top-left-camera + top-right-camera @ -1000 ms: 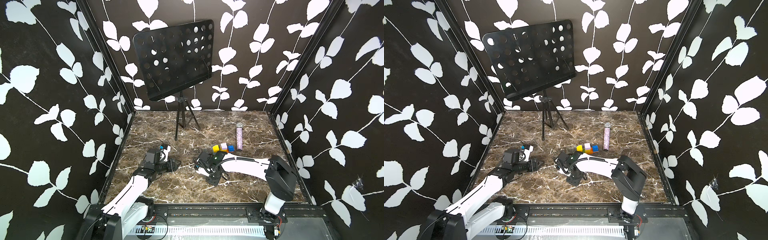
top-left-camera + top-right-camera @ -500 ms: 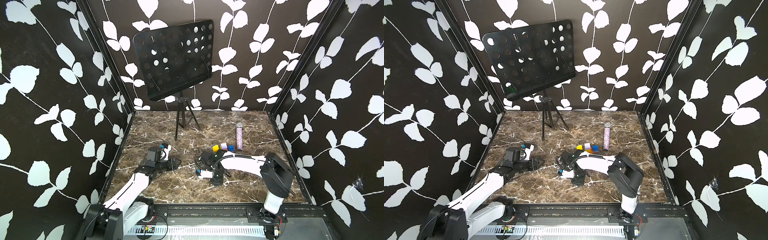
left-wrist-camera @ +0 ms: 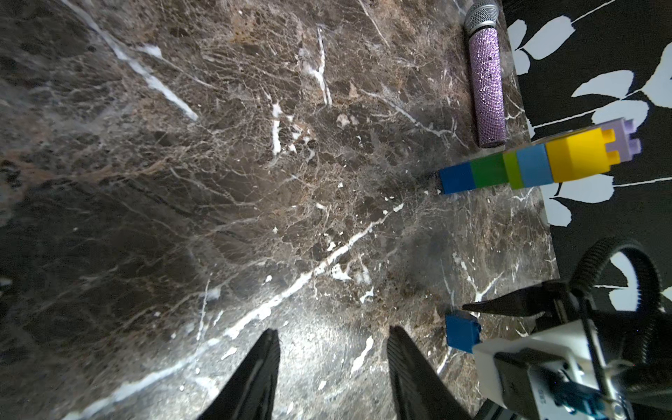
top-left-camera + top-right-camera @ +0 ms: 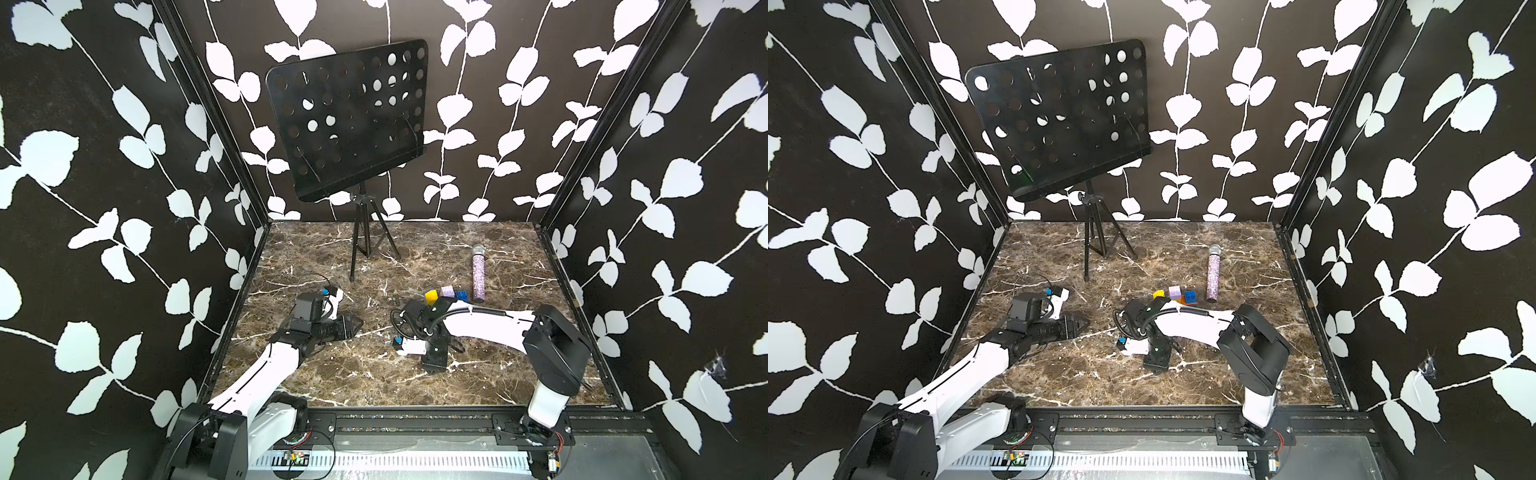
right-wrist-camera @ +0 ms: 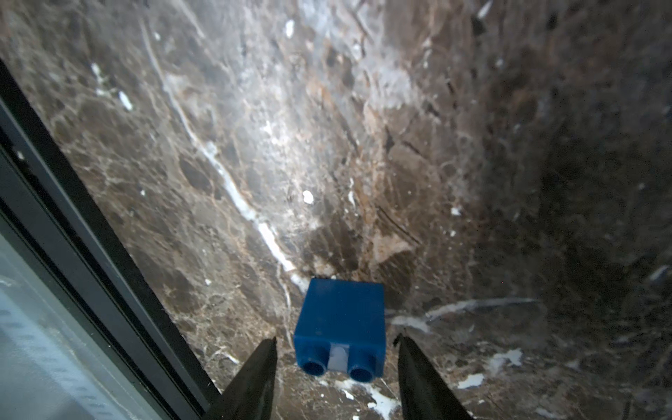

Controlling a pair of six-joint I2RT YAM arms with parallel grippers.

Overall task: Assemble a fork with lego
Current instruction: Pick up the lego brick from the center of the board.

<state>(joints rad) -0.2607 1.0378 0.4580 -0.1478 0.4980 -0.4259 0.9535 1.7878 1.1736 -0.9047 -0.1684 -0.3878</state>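
Between parted right jaws, blue brick [image 5: 340, 323] on marble [image 5: 363, 145], left jaws apart, empty.

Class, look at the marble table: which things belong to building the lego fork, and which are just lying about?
Belong to the job:
- lego fork
- loose blue brick

Just lying about:
- glittery microphone
- black music stand

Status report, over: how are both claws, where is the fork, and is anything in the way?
Left claw open, empty. Right claw open, straddling loose blue brick on marble tabletop. Fork near microphone, no claw on it. Nothing blocking the brick.
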